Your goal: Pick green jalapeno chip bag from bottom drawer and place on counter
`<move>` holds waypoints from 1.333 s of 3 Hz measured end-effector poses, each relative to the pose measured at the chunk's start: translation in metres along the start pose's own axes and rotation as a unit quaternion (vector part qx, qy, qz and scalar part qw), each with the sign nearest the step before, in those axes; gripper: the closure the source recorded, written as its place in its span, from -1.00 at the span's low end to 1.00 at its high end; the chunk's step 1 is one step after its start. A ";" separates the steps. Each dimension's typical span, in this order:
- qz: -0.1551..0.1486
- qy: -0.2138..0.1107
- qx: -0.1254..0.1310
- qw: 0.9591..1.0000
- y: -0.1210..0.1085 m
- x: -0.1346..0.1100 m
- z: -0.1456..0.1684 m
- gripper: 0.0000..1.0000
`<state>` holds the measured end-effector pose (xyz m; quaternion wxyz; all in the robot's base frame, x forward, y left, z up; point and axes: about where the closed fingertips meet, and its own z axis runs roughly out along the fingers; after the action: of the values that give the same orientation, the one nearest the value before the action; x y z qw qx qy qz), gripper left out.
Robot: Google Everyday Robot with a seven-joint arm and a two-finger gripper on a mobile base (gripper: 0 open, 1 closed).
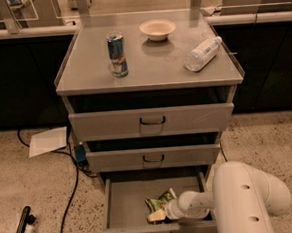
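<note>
Your gripper sat inside the open bottom drawer, right against the front edge of the green chip bag; whether it gripped, you couldn't tell.

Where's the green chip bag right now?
The chip bag lies in the open bottom drawer, low in the camera view, right of the drawer's middle, with the gripper at its front edge.

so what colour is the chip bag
The chip bag is green, camera view; gripper by it in the bottom drawer.
</note>
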<state>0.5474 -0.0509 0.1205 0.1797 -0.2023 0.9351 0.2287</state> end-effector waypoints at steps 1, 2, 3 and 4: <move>0.000 0.000 0.000 1.000 0.000 0.000 0.000 -0.16; 0.000 0.000 0.000 1.000 0.000 0.000 0.000 0.31; 0.000 0.000 0.000 1.000 0.000 0.000 0.000 0.78; 0.000 0.000 0.000 1.000 0.000 0.000 0.000 1.00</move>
<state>0.5473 -0.0508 0.1206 0.1796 -0.2024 0.9351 0.2289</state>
